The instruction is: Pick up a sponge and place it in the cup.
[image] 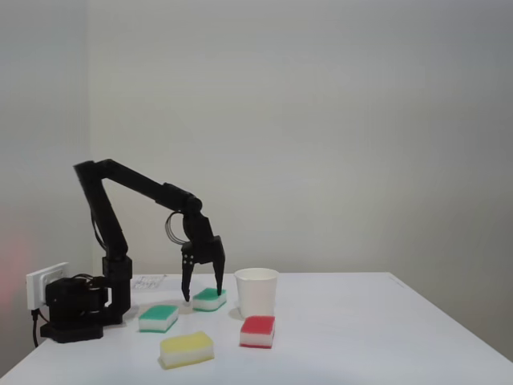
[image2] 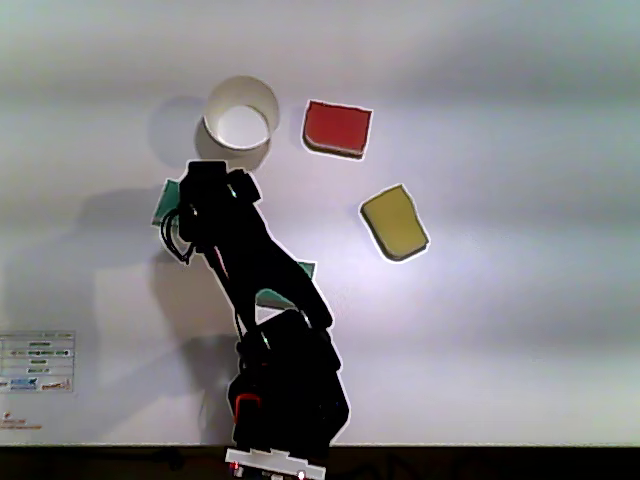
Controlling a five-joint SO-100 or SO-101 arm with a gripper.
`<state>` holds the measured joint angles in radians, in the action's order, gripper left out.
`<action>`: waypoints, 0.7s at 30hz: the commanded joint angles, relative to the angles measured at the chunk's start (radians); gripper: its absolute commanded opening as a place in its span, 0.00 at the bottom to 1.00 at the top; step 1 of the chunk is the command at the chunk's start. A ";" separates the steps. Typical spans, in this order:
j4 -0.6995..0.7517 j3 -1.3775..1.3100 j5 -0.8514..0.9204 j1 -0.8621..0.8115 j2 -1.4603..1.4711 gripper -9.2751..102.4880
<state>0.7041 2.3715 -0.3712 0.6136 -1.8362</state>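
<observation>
The black arm (image: 132, 188) is reaching down from its base at the table's (image: 385, 337) left edge in the fixed view. Its gripper (image: 203, 297) is standing with fingers spread apart, one tip on each side of the teal-topped sponge (image: 210, 298), which is lying on the table just left of the white paper cup (image: 256, 290). Whether the tips are touching it is unclear. In the other view, the sponge (image2: 163, 203) is peeking out beside the arm, below the cup (image2: 241, 111). A green sponge (image: 159, 317), a yellow sponge (image: 187, 349) and a red sponge (image: 258, 330) are lying nearer the front edge.
</observation>
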 commanded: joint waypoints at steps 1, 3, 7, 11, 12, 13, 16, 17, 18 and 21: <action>0.000 -0.080 -0.040 0.006 0.035 0.34; 0.000 -0.121 -0.058 0.006 0.080 0.34; 0.000 -0.181 -0.109 0.011 0.147 0.26; -0.025 -0.193 -0.198 0.020 0.170 0.17; -0.040 -0.192 -0.216 0.023 0.176 0.16; -0.052 -0.192 -0.229 0.025 0.183 0.13; -0.074 -0.201 -0.235 0.021 0.209 0.08; -0.075 -0.204 -0.230 0.018 0.213 0.08; -0.078 -0.204 -0.224 0.012 0.216 0.08; -0.063 -0.206 -0.212 0.002 0.202 0.08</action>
<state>0.6228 2.1997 -0.5783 0.6121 -1.5999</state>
